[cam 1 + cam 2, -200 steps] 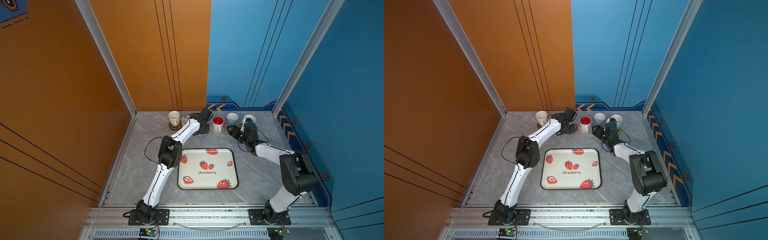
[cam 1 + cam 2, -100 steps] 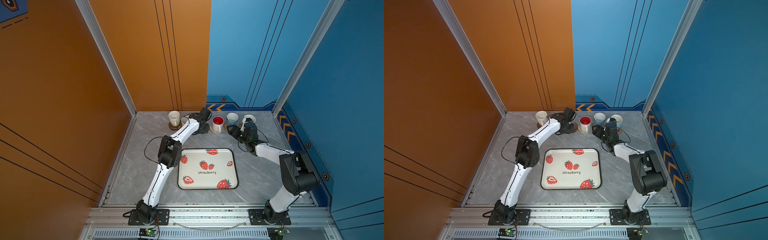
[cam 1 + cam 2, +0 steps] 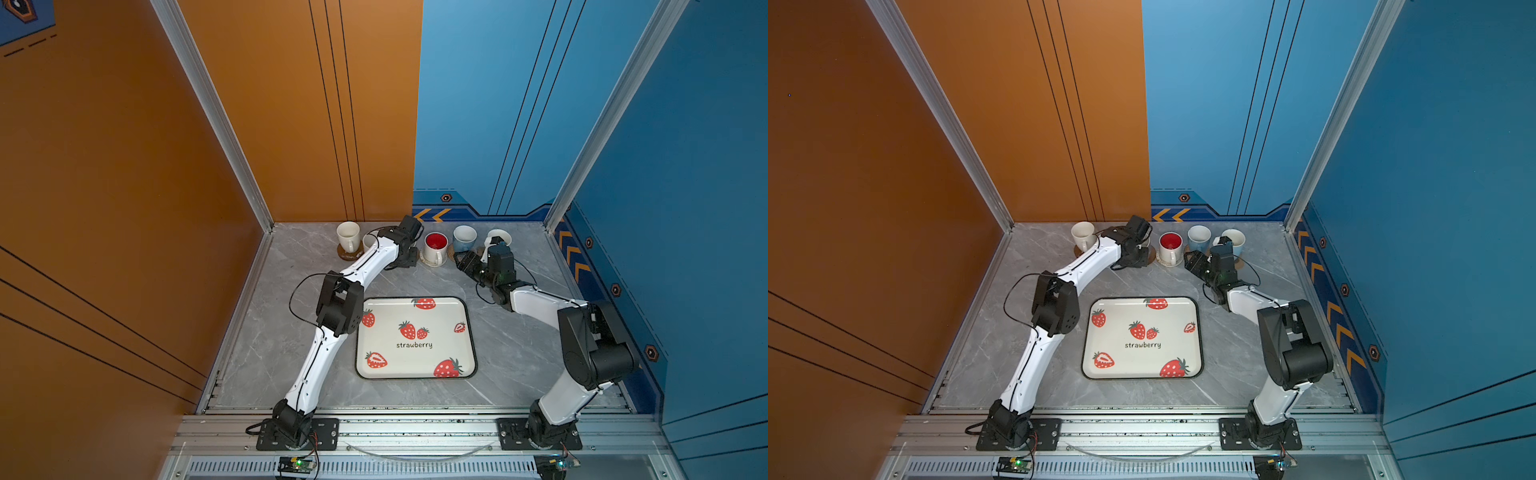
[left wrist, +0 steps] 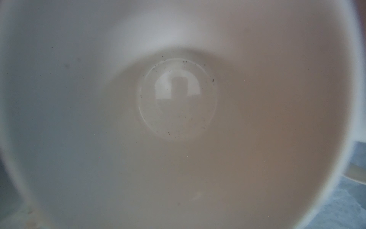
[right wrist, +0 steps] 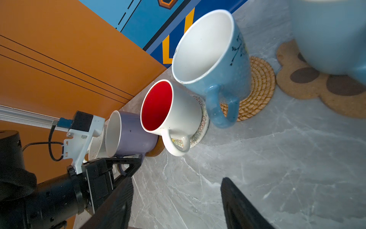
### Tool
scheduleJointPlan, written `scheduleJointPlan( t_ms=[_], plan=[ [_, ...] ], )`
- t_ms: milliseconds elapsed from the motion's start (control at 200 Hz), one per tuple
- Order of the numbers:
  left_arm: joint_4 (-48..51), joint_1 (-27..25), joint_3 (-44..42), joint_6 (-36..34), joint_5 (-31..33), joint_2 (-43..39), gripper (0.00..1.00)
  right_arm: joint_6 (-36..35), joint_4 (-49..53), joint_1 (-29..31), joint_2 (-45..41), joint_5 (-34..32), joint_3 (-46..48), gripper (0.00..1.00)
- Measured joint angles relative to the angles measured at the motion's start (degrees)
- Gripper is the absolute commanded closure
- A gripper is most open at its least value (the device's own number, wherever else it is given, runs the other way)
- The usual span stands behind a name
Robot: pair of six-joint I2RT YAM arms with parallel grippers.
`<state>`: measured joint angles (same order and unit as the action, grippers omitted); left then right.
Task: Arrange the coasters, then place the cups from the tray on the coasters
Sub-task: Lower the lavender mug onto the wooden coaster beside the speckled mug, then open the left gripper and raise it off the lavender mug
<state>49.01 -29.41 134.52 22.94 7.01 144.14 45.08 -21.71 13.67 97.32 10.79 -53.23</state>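
At left pincer (image 5: 128,164), lavender mug (image 5: 132,136) handle clamped.

Grey veined marble worktop (image 3: 511,345). Cream tray (image 3: 440,316), dark rim, red strawberries. The white mug (image 5: 184,117) is red inside; lavender mug (image 5: 134,136) and light blue mug (image 5: 227,79), white inside. Cream woven coaster (image 5: 199,128) with coloured zigzags, tan rattan coaster (image 5: 261,83), tan paw-print coaster (image 5: 316,97) with brown pads.

White arms (image 3: 313,365) — black joints (image 3: 338,307), looping black cables (image 3: 291,297).
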Motion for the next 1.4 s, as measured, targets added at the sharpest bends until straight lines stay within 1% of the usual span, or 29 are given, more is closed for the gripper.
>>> scheduleJointPlan(
  t_ms=[290, 766, 1397],
  plan=[
    [-0.07, 0.22, 0.00, 0.55, -0.66, 0.00, 0.90, 0.00, -0.24, -0.17, 0.02, 0.17, 0.07, 0.31],
    [-0.09, 0.48, 0.09, 0.66, -1.29, 0.00, 0.87, 0.24, -0.92, -0.20, 0.74, 1.07, 0.07, 0.31],
    [-1.86, 0.52, 0.48, 0.66, -1.79, 0.00, 0.78, 1.31, -1.53, -0.20, 1.51, 1.49, 0.07, 0.31]
  ],
)
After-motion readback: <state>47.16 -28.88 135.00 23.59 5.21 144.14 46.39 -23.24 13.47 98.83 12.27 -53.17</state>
